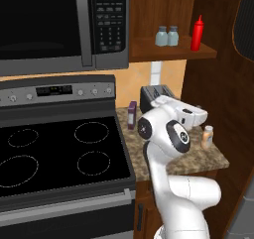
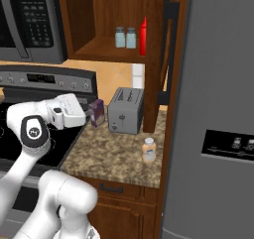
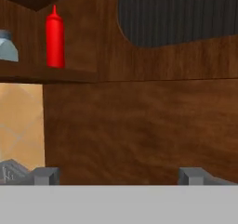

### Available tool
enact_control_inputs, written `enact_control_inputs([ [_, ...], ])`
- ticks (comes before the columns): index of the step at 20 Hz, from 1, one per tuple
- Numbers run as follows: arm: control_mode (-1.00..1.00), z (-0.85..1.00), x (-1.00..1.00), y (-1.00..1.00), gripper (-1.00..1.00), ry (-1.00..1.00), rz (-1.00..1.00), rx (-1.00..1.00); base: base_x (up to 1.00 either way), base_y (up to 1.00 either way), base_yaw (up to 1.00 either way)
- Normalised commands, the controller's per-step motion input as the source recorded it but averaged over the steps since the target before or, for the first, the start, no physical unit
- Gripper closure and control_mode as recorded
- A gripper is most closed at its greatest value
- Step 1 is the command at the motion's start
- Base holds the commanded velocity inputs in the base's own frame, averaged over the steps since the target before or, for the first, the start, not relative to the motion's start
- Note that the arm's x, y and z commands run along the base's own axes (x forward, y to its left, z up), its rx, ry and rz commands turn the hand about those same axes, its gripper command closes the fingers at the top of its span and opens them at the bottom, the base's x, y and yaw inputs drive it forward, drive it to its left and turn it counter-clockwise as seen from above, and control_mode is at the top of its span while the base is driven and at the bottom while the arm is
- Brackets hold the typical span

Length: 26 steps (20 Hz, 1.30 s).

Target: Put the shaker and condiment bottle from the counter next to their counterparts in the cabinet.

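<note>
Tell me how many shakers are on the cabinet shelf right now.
2: the left shaker and the right shaker stand side by side on the cabinet shelf, left of the red squeeze bottle. More could sit hidden deeper inside.

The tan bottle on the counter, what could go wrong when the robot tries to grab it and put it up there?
The condiment bottle stands near the counter front edge, so a bump from the open gripper might knock it off. On the cabinet shelf, two shakers and the red squeeze bottle stand close together, so placing it could topple them.

Two shakers (image 1: 167, 36) shelved; tan bottle (image 2: 149, 150) upright on counter (image 2: 114, 156).
</note>
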Motion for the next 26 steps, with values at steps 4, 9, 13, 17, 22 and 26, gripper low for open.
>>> enact_control_inputs([
  [4, -1.0, -0.42, -0.19, -0.19, -1.0, 0.0, -0.02, 0.0, 0.0, 0.0, 0.0],
  [9, -1.0, -0.48, -0.07, -0.2, -1.0, 0.0, 0.0, 0.0, 0.0, 0.0, 0.0],
  [13, -1.0, -0.46, -0.02, -0.05, -1.0, 0.02, 0.0, 0.0, 0.0, 0.0, 0.0],
  [17, -1.0, -0.58, 0.0, -0.23, -1.0, 0.0, 0.02, 0.0, 0.0, 0.0, 0.0],
  [22, -1.0, -0.66, 0.0, -0.29, -1.0, 0.0, 0.02, 0.0, 0.0, 0.0, 0.0],
  [26, -1.0, -0.67, 0.0, -0.34, -1.0, 0.0, 0.03, 0.0, 0.0, 0.0, 0.0],
])
